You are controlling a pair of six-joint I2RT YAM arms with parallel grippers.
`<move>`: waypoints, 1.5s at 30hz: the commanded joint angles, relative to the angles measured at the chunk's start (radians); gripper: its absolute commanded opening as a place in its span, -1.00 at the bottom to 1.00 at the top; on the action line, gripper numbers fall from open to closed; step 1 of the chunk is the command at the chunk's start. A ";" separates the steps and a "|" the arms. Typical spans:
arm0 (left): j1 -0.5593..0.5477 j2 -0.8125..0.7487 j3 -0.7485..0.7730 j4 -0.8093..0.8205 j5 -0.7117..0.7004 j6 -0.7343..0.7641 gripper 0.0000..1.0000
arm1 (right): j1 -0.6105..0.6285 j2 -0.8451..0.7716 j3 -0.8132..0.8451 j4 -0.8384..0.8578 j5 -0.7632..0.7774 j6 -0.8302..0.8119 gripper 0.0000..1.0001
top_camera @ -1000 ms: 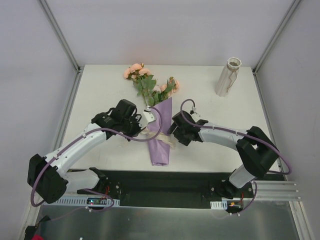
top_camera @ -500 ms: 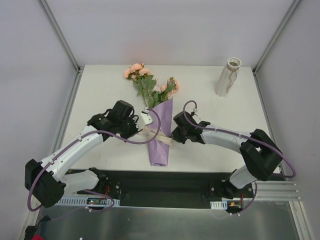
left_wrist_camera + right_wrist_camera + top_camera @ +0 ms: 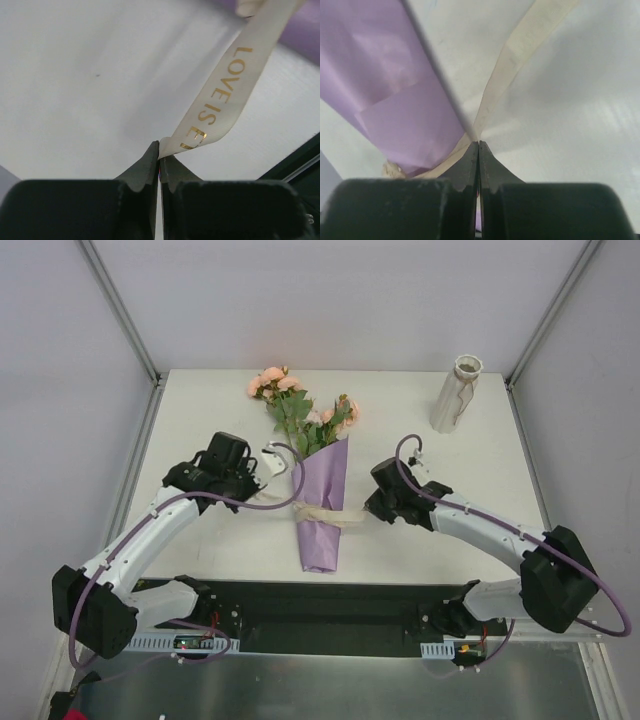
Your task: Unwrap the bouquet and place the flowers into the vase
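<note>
Left wrist view: the ribbon (image 3: 220, 100) reads "LOVE IS", then the next gold letters vanish into the pinch of the left gripper (image 3: 159, 152), unreadable. Its far end runs off the top edge beside a blurred purple sliver of paper wrap (image 3: 302, 30). Right wrist view: the ribbon leaves the frame at the top, its near end swallowed by the right gripper (image 3: 478, 145). From overhead, the stems of the flowers (image 3: 300, 412) disappear inside the wrap, the knot is too small to make out, and the vase (image 3: 455, 395) hides its inside.
</note>
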 commanded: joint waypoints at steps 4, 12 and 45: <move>0.255 -0.007 0.014 -0.010 -0.031 0.072 -1.00 | -0.155 -0.136 0.039 -0.145 0.141 -0.194 -0.98; 0.533 0.039 0.020 0.114 -0.130 0.083 -1.00 | -0.419 -0.291 0.088 -0.260 0.239 -0.385 -0.98; 0.162 0.442 0.503 0.074 0.531 -0.211 0.98 | -0.015 -0.182 0.064 0.134 0.031 -0.652 0.60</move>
